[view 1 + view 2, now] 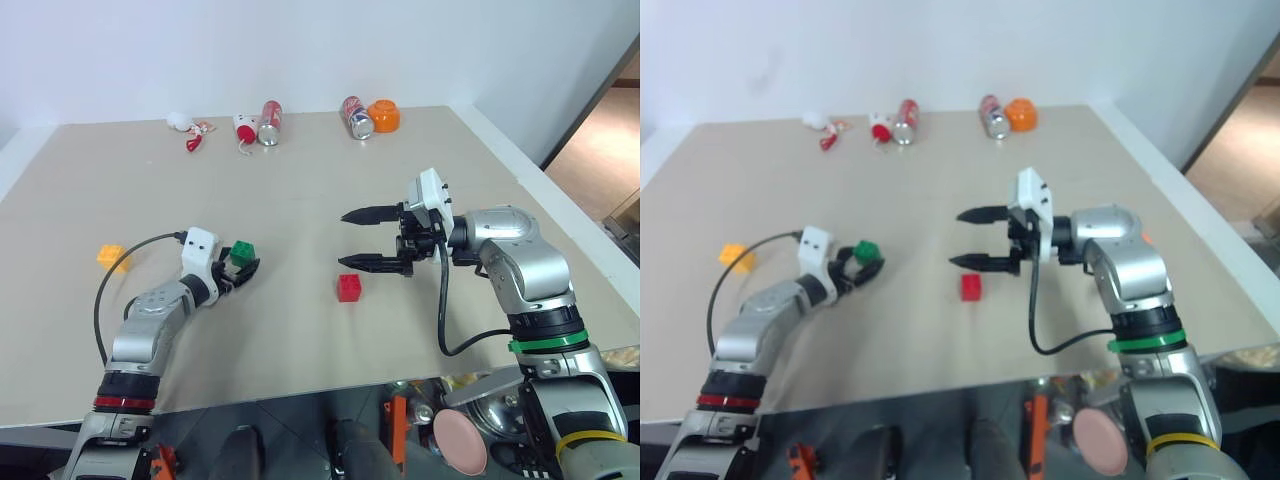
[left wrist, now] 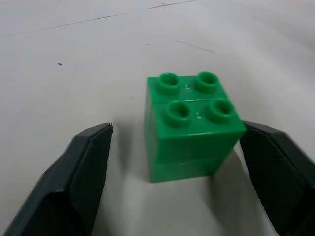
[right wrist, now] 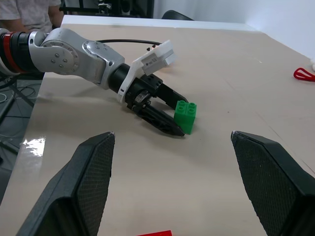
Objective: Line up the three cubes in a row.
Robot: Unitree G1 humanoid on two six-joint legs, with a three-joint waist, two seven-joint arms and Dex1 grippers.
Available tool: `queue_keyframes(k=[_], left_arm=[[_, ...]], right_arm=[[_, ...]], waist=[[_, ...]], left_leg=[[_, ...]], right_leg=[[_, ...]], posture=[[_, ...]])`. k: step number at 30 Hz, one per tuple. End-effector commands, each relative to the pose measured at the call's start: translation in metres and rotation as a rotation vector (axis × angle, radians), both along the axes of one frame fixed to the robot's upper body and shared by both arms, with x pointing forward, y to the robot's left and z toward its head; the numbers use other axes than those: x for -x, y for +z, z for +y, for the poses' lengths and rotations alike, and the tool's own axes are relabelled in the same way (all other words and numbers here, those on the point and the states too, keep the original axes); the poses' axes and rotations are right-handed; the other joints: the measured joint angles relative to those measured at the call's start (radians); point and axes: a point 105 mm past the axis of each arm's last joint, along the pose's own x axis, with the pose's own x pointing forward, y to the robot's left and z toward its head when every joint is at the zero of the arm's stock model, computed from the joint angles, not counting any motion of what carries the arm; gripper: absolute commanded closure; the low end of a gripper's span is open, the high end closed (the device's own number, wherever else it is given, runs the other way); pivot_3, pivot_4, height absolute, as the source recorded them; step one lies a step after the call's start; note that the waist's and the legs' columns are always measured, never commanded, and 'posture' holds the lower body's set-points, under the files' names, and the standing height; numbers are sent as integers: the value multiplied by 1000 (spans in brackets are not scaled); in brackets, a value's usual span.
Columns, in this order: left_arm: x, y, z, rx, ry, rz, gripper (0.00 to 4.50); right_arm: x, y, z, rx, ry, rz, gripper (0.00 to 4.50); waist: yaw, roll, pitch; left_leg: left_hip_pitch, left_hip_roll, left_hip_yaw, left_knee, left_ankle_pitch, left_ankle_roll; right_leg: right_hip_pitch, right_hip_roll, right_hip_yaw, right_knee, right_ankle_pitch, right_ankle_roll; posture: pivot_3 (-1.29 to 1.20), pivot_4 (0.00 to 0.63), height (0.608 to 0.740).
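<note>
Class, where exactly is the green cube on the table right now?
The green cube stands on the table's left half, between the left gripper's fingers, with the yellow cube farther left and the red cube to its right.

My two head cameras look forward and down over the table (image 1: pixel 300 220) from above, side by side, so both show almost the same scene. My left wrist camera sits very close to the green cube (image 2: pixel 189 125), looking along its fingers. My right wrist camera looks across the table from further away and shares this cube and the left gripper (image 3: pixel 170 120).
</note>
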Motion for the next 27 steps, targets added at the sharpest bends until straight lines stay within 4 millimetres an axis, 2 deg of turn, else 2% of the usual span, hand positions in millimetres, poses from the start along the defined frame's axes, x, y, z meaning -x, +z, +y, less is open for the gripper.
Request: queue_keyframes(k=[1, 4, 9, 15, 18, 22, 27], left_arm=[[-1, 6, 6, -11, 21, -21, 2162], [-2, 6, 9, -16, 31, -19, 3151], [-2, 11, 7, -51, -33, -44, 3178], [6, 23, -10, -88, -237, -119, 3178], [21, 31, -29, -75, -419, -156, 3178], [36, 32, -45, -120, -641, -173, 3178], [35, 29, -55, -191, -778, -132, 3178]], right_arm=[[2, 9, 2, -10, 18, -34, 577], [1, 9, 1, -6, 19, -30, 577], [7, 5, -2, 12, 49, 10, 577], [-3, 21, -5, -99, -14, 31, 577], [2, 23, -9, -99, -13, 37, 577], [11, 21, -21, -67, -19, 51, 577], [36, 11, -40, 7, 9, 101, 577]], waist=[[0, 0, 0], [0, 0, 0], [-3, 0, 0], [-8, 0, 0], [-8, 0, 0], [-7, 0, 0], [-5, -1, 0]], left_leg=[[0, 0, 0, 0, 0, 0], [0, 0, 0, 0, 0, 0], [0, 0, 0, 0, 0, 0], [0, 0, 0, 0, 0, 0], [-1, 0, 0, 0, 0, 0], [-2, 0, 0, 0, 0, 0], [-2, 0, -1, 0, 0, 0]], right_leg=[[0, 0, 0, 0, 0, 0], [0, 0, 0, 0, 0, 0], [0, 0, 0, 0, 0, 0], [0, 0, 0, 0, 0, 0], [0, 0, 0, 0, 0, 0], [-1, 0, 0, 0, 0, -1], [-1, 0, 0, 0, -1, -1]], posture=[[0, 150, 740], [0, 150, 740], [0, 150, 740], [0, 150, 740], [0, 150, 740], [0, 150, 740], [0, 150, 740]])
